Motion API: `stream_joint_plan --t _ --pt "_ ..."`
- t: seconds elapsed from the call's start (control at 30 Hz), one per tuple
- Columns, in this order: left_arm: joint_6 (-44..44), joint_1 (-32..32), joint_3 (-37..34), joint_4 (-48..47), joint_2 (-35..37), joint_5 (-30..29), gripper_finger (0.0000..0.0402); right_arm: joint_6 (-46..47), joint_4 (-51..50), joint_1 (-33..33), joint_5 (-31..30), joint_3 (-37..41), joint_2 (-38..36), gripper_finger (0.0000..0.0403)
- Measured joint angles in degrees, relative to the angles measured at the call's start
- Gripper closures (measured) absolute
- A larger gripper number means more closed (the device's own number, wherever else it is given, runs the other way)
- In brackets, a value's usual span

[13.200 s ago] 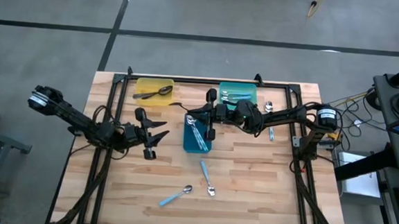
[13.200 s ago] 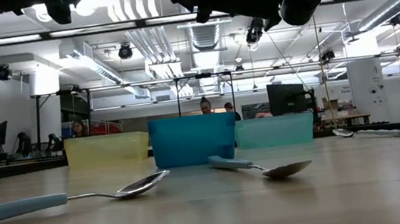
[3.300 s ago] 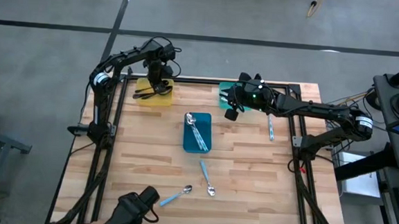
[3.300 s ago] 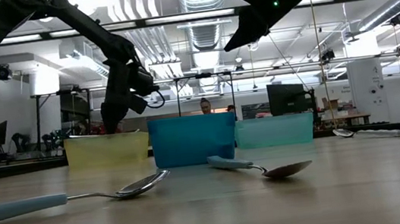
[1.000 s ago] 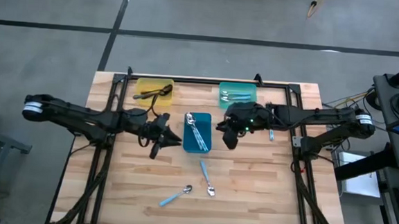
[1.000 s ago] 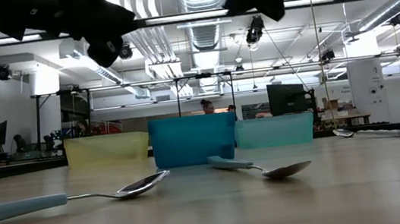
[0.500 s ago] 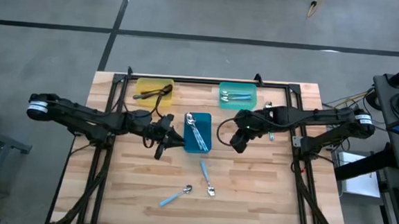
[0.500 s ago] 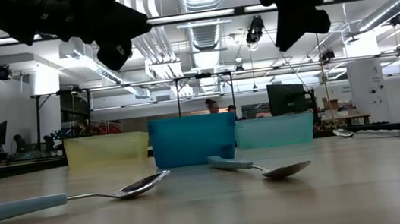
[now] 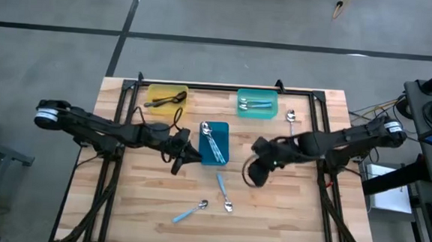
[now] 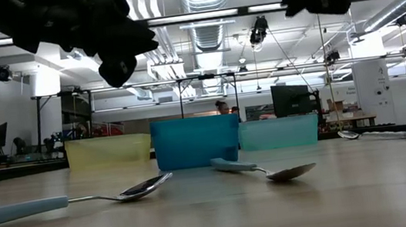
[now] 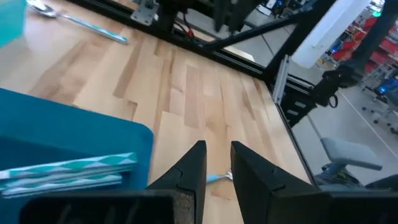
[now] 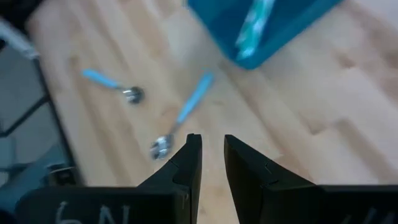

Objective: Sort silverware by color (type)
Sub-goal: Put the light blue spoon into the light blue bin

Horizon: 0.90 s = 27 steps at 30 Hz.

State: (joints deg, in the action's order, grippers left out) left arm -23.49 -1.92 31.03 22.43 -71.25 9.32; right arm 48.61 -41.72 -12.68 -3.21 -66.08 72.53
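Note:
Two blue-handled spoons lie flat on the wood near the front: one (image 9: 223,191) (image 12: 183,115) and one (image 9: 190,212) (image 12: 112,84). A third spoon (image 9: 291,116) lies by the right rail. The blue tray (image 9: 213,160) holds spoons with patterned green-and-white handles (image 11: 68,171), the yellow tray (image 9: 157,106) dark ones, the teal tray (image 9: 256,113) blue-handled pieces. My left gripper (image 9: 187,157) (image 11: 216,155) hovers partly open and empty beside the blue tray's left side. My right gripper (image 9: 252,176) (image 12: 211,146) hangs slightly open and empty to the right of the blue tray, tilted down toward the loose spoons.
A black metal frame (image 9: 225,87) runs along the table's far edge and down both sides. Bare wood (image 9: 285,215) lies at the front right, and a workshop room shows beyond the table in the low view.
My right gripper has swung from near the teal tray toward the table's near edge, sinking and rolling its wrist, and now points down at the loose spoons. My left gripper has crept toward the blue tray and sunk a little. No spoon on the wood has moved.

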Motion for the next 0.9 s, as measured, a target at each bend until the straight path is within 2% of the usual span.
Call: stream_joint_plan --t 0.2,0.47,0.73,0.9 --pt "-1.9 -4.2 0.0 3.1 -2.8 -2.2 0.0348 5.1 3.1 -7.1 -5.9 0.0 2.0 0.0344" --pt "-9.5 -15.6 0.1 8.3 -5.4 -8.4 0.0356 6.1 4.2 -12.7 -4.5 -1.0 9.3 0.0344" --pt "-23.9 -28.8 0.1 8.1 -9.1 -19.2 0.0357 4.8 2.3 -17.0 -0.8 -3.6 14.8 0.0344" --pt "-31.8 -34.9 3.0 7.5 -14.4 -21.9 0.0357 4.9 0.8 -19.5 -0.9 -3.9 15.4 0.0344"
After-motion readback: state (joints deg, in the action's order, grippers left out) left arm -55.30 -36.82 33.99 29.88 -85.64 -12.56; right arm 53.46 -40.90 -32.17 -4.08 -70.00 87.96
